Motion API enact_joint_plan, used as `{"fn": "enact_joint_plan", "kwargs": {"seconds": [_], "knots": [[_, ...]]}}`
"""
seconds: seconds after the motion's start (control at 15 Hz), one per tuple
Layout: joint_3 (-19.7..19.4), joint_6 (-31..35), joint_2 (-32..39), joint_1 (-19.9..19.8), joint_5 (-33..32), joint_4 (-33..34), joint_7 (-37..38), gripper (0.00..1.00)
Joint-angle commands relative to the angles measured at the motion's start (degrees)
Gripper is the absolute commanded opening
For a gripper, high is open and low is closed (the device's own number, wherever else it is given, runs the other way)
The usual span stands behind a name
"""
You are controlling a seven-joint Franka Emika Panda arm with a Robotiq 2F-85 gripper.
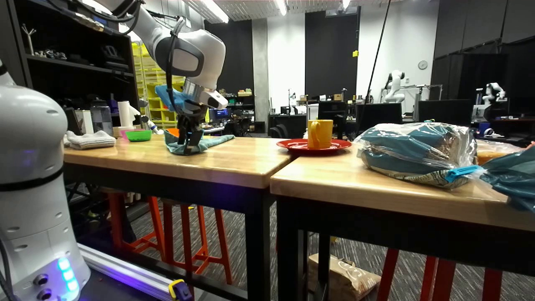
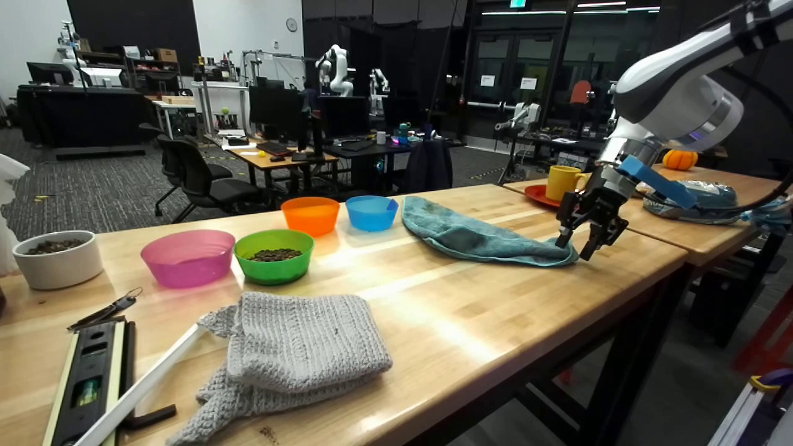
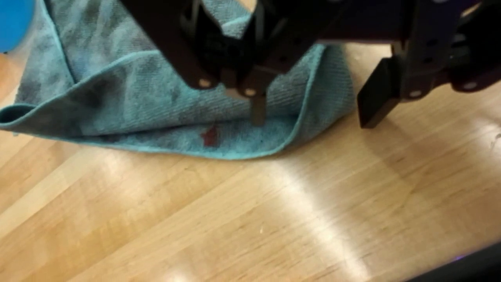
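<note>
A folded teal cloth (image 2: 483,238) with dark stains lies on the wooden table (image 2: 433,322). My gripper (image 2: 575,248) points down at the cloth's near corner, its tips close to the tabletop. In the wrist view the gripper (image 3: 315,119) stands open, a turned-up fold of the cloth (image 3: 325,94) lying between its fingers. One finger is over the cloth, beside a small red mark (image 3: 210,136); the other is over bare wood. Whether either finger touches the fabric, I cannot tell. In an exterior view the gripper (image 1: 188,144) partly hides the cloth (image 1: 211,143).
Beyond the cloth stand a blue bowl (image 2: 372,214) and an orange bowl (image 2: 310,217). Green (image 2: 274,272) and pink (image 2: 189,266) bowls sit farther along, near a grey knitted cloth (image 2: 303,347). A yellow mug (image 1: 320,136) rests on a red plate (image 1: 288,144), beside a plastic-wrapped bag (image 1: 418,146).
</note>
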Motion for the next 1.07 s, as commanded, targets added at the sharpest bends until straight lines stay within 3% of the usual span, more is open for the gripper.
{"fn": "enact_joint_plan", "kwargs": {"seconds": [0.0,0.27,1.0], "knots": [[0.55,0.3,0.01,0.46,0.9,0.0,0.05,0.32],[0.85,0.72,-0.11,0.42,0.34,-0.02,0.18,0.01],[0.95,0.79,-1.68,-1.99,-7.13,4.64,1.74,0.01]]}}
